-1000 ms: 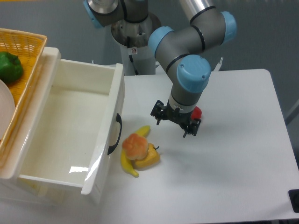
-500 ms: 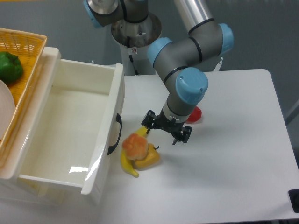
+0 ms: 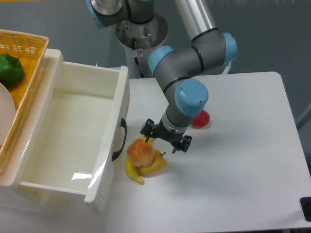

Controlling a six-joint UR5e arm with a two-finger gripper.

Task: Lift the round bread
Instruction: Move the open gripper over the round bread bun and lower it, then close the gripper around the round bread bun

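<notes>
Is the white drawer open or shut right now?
Open. The drawer is pulled out, its bare inside showing from above, and its black handle faces the round bread.

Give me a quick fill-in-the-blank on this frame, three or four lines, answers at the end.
1. The round bread sits on top of a yellow-orange bell pepper and a ____.
2. The end effector has its fingers ____, nothing between them.
3. The white drawer left of the bread is pulled ____.
4. The object partly hidden behind the arm is coloured ____.

Missing words: banana; open; open; red
</notes>
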